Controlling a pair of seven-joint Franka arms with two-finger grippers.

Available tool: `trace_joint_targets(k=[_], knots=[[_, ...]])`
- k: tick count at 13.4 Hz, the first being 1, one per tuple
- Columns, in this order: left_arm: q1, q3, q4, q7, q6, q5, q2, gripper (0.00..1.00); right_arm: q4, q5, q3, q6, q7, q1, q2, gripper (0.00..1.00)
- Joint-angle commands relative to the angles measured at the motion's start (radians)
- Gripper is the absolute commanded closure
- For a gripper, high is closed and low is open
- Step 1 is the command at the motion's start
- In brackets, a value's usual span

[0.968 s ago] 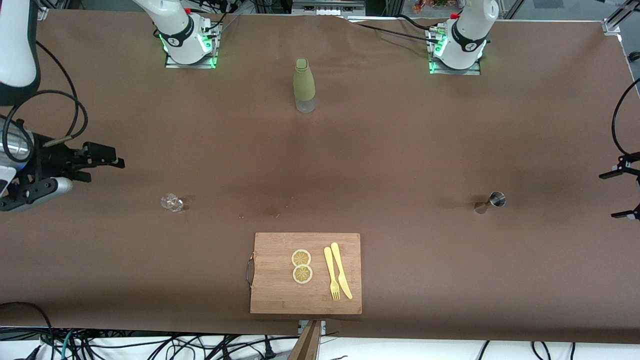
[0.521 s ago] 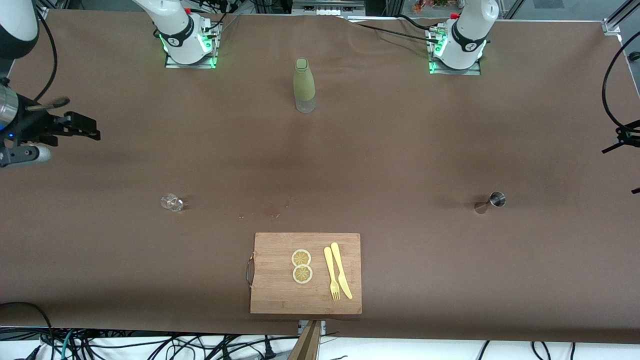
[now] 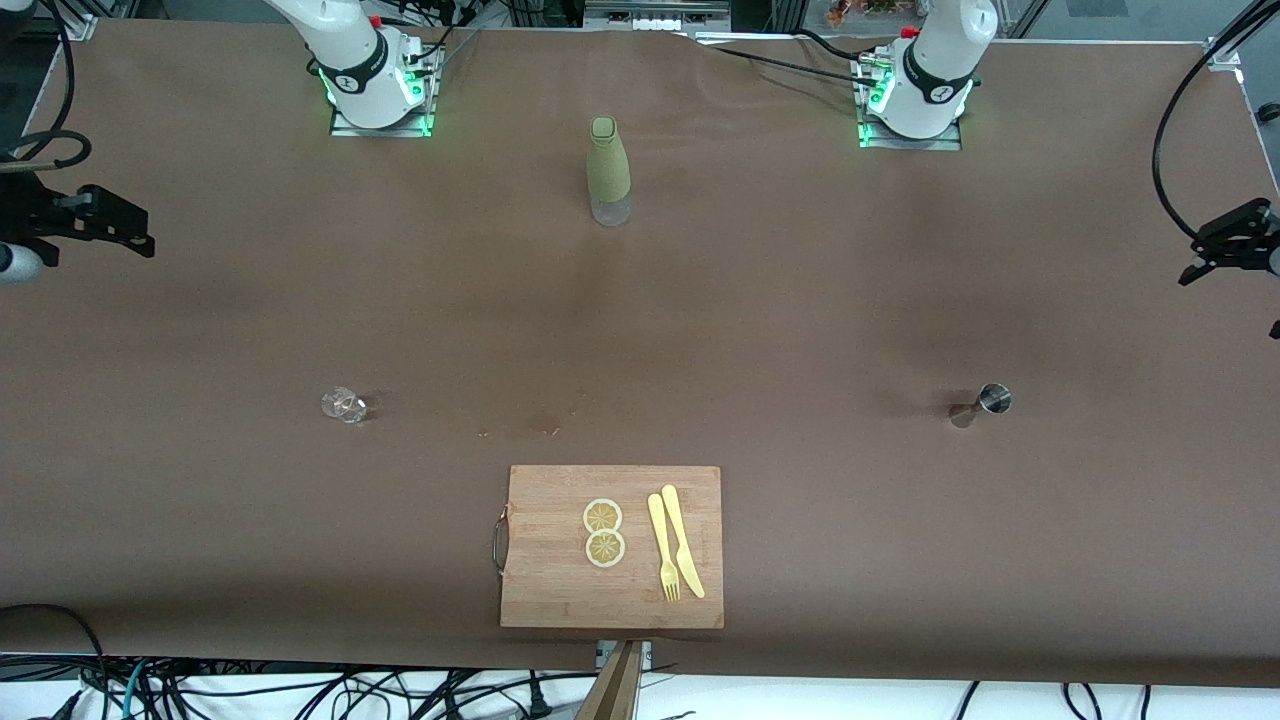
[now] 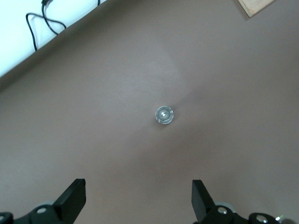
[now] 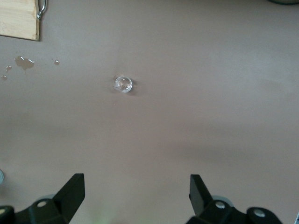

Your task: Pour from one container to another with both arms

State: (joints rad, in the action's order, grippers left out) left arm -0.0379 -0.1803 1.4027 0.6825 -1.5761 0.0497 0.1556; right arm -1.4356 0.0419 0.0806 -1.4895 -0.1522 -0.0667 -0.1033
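A small clear glass (image 3: 343, 404) stands on the brown table toward the right arm's end, and the right wrist view shows this glass (image 5: 123, 84) from above. A steel jigger (image 3: 990, 400) stands toward the left arm's end; it is the jigger (image 4: 164, 115) in the left wrist view. My right gripper (image 3: 125, 232) hangs open and empty high over its end of the table, its fingers spread wide around the right gripper (image 5: 136, 193) midpoint. My left gripper (image 3: 1235, 290) hangs open and empty over its own end, equally wide in its own left gripper (image 4: 138, 198) view.
A green sleeved bottle (image 3: 608, 170) stands between the arm bases. A wooden cutting board (image 3: 545, 590) near the front edge carries two lemon slices (image 3: 603, 532) and a yellow fork and knife (image 3: 675, 542). Small wet spots (image 3: 548, 425) lie between board and glass.
Both grippers have drawn back toward the bases' side, the right one also toward its end of the table, away from the glass and the jigger. Nothing on the table moved.
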Motion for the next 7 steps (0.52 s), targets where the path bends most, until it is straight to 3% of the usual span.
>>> trace_joint_targets(k=[1, 4, 7], knots=[[-0.002, 0.018, 0.056, -0.211, 0.043, -0.027, -0.051, 0.0, -0.04, 0.006, -0.01, -0.005, 0.058, 0.007, 0.033, 0.0], [-0.002, 0.05, 0.067, -0.415, 0.112, -0.024, -0.076, 0.0, -0.042, 0.001, -0.056, 0.0, 0.178, 0.008, 0.04, 0.0], [-0.002, 0.073, 0.071, -0.559, 0.133, -0.024, -0.09, 0.0, -0.023, -0.002, -0.052, 0.0, 0.174, 0.007, 0.011, 0.0]])
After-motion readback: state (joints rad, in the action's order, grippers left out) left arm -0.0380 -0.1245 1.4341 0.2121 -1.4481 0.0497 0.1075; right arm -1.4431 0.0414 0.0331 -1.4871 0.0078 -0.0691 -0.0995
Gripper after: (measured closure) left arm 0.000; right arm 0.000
